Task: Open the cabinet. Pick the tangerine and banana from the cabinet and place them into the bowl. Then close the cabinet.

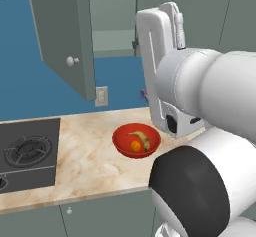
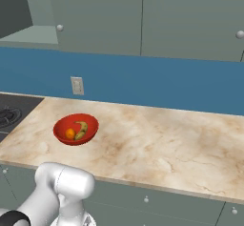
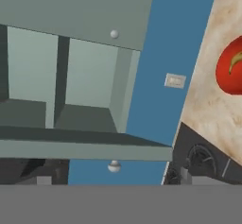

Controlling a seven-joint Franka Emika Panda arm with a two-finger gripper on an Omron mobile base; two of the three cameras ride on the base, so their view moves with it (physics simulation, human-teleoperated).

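The cabinet has its left door swung out over the stove, with its knob facing left. In the hand view the cabinet's bare shelves show, with the open door's knob close by. The other door looks shut. The red bowl sits on the marble counter. In it lie the tangerine and the banana. They show again in the right base view: bowl, tangerine, banana. My hand is up in front of the cabinet opening, jaws open, holding nothing.
A black stove lies left of the bowl. A wall outlet sits on the blue backsplash. More wall units run to the right. The counter stretches right of the bowl.
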